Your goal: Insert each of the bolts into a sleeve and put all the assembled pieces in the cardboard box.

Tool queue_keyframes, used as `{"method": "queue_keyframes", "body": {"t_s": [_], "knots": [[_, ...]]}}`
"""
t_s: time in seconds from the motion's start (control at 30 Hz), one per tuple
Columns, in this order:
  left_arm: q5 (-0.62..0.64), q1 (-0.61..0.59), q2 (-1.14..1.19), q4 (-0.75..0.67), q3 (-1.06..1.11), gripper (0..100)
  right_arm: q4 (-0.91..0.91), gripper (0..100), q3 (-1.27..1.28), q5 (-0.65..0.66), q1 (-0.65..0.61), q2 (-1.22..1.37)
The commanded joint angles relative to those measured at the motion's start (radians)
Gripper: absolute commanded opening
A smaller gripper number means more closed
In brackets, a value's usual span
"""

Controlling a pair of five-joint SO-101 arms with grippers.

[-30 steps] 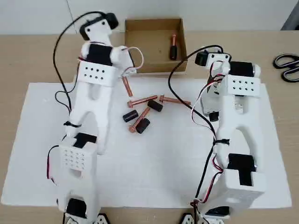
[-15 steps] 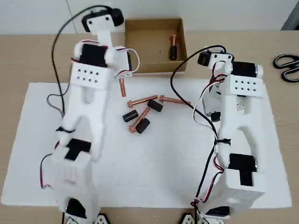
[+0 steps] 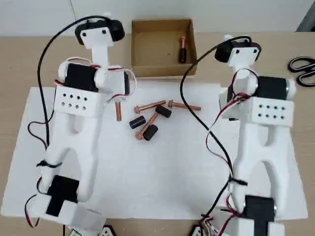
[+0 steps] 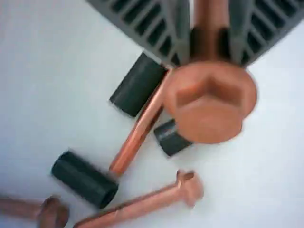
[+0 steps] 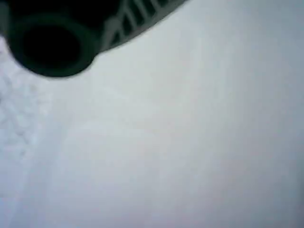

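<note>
**Current state.** The left tool (image 4: 207, 45) is closed on the shank of a copper-coloured hex-head bolt (image 4: 211, 102). The head stands free of the jaws, and the bolt is held roughly level over the white foam mat (image 3: 162, 182), just beside the loose parts. The right tool (image 5: 66, 28) grips a black cylindrical sleeve (image 5: 50, 45) with its bore open and unobstructed. It is over bare mat, well apart from the left arm.

**Reason for the hold.** One part per arm lets the two be mated in the air. The step in hand is judged to be insertion — the bolt axis must first be lined up with the bore.

**Remaining parts.** Three loose copper bolts (image 3: 150, 105) and three loose black sleeves (image 3: 137, 122) lie clustered on the mat between the arms, some touching. One assembled piece (image 3: 182, 49) lies inside the open brown cardboard box (image 3: 152, 49) at the far side of the bench (image 3: 15, 59) — the task is judged at an early stage.

**Caution.** A tilted bolt may catch the sleeve rim.
</note>
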Motion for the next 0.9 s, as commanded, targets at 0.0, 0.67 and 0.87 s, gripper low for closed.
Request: {"method": "queue_keyframes", "body": {"t_s": [0.0,0.67,0.87], "knots": [[-0.055,-0.002,-0.048,-0.017,0.156,1,-0.044,0.4,0.086,-0.002,-0.033,-0.139],[-0.264,-0.221,0.387,-0.379,0.358,1,-0.101,0.4,0.265,-0.049,-0.119,-0.483],[-0.267,-0.222,0.396,-0.385,0.36,1,-0.094,0.4,0.265,-0.049,-0.124,-0.486]]}}
